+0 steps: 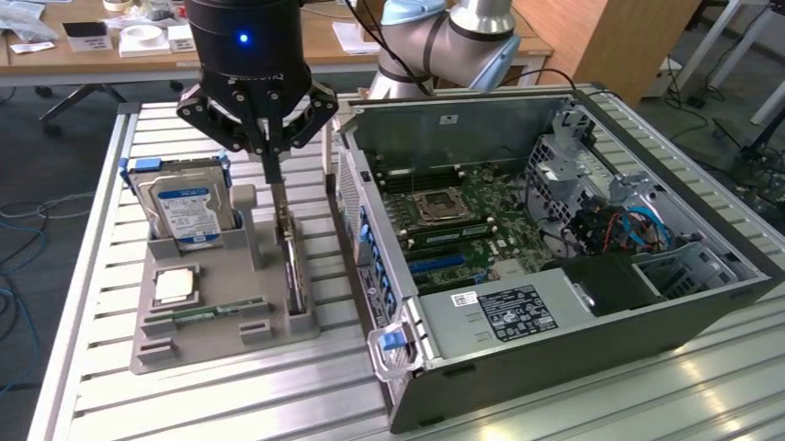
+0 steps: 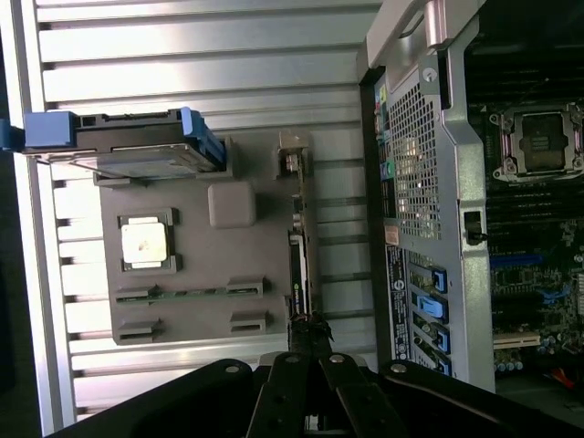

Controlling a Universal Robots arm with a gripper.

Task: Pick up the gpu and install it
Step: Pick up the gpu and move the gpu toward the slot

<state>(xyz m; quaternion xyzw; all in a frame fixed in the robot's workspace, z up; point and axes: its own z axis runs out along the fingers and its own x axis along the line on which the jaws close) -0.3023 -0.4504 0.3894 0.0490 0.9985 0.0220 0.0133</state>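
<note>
At the exterior view's left, the hard drive (image 1: 184, 211) stands in the grey tray (image 1: 209, 342); just right of it the gpu (image 1: 292, 268) stands on edge in the tray's slot, with the gripper (image 1: 267, 154) clamped on its upper end; the open computer case (image 1: 552, 342) sits rightmost. The wrist view looks along the card's thin edge to the pinched fingertips (image 2: 299, 330); it also shows the case's perforated rear panel (image 2: 415, 137).

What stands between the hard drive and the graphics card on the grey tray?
A grey upright post of the tray stands between the hard drive and the graphics card. Both the exterior and wrist views show it.
</note>
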